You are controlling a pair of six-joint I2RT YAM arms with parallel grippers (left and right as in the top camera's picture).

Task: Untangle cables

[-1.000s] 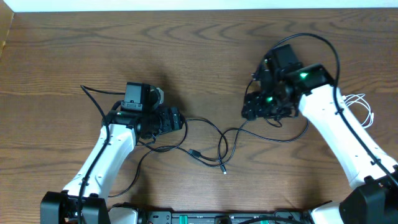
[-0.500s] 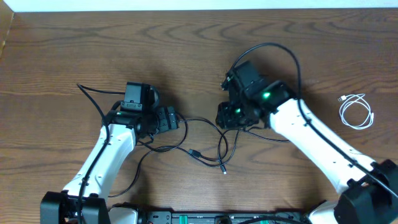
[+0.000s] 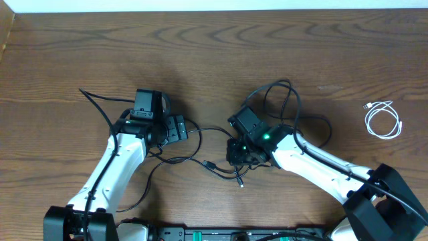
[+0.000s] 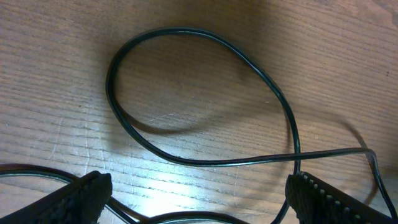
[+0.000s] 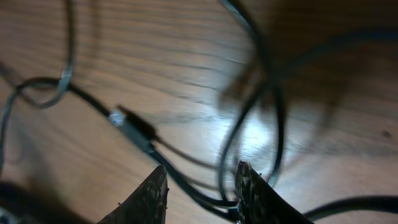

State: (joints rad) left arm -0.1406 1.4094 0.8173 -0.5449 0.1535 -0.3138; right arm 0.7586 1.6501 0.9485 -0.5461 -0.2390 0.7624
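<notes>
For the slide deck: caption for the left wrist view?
Open left gripper hovering over a loop of black cable on the wooden table.

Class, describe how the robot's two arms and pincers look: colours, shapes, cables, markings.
The left arm and right arm have white link shells with black joints and wrist housings. A green light glows at the right wrist, where a black cable loops out. The left pincer and right pincer are black; the left's fingers show ridged edges.

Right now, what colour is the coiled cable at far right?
The coiled cable is white, clearest in overhead view.
</notes>
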